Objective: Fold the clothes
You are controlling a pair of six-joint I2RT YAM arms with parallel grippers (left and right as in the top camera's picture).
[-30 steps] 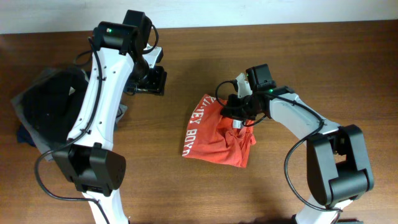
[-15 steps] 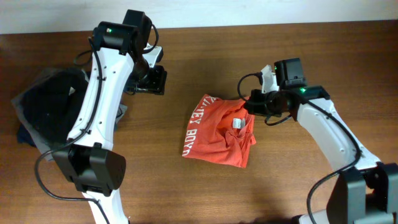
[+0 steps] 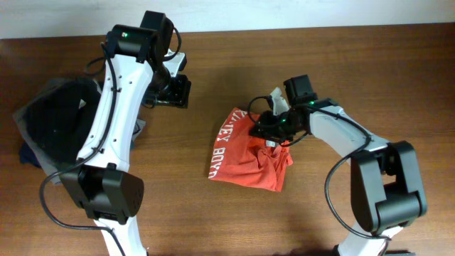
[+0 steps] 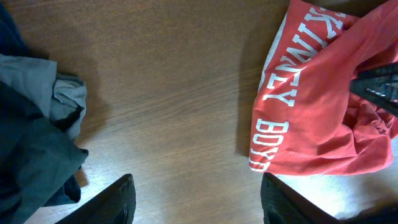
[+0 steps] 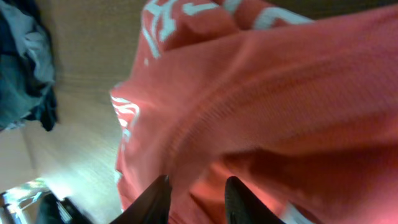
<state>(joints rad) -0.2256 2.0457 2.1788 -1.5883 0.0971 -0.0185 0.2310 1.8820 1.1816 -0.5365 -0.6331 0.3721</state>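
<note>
The red-orange shirt [image 3: 245,153] with white lettering lies crumpled in the middle of the wooden table, its small white neck tag [image 3: 271,141] facing up. My right gripper [image 3: 269,126] is down at the shirt's upper right edge. In the right wrist view its fingers [image 5: 196,199] are apart with shirt fabric [image 5: 280,93] right against them. My left gripper [image 3: 170,91] is open and empty, held above bare table to the shirt's upper left. The left wrist view shows the shirt [image 4: 311,118] to the right of the open fingers [image 4: 196,186].
A pile of black, grey and navy garments [image 3: 53,124] lies at the table's left edge. It also shows in the left wrist view [image 4: 31,143] and the right wrist view [image 5: 25,62]. Bare wood [image 3: 178,178] separates it from the shirt.
My right gripper drew away to the right of the shirt half a second ago and is now back at its upper right edge. The shirt and my left arm have not moved.
</note>
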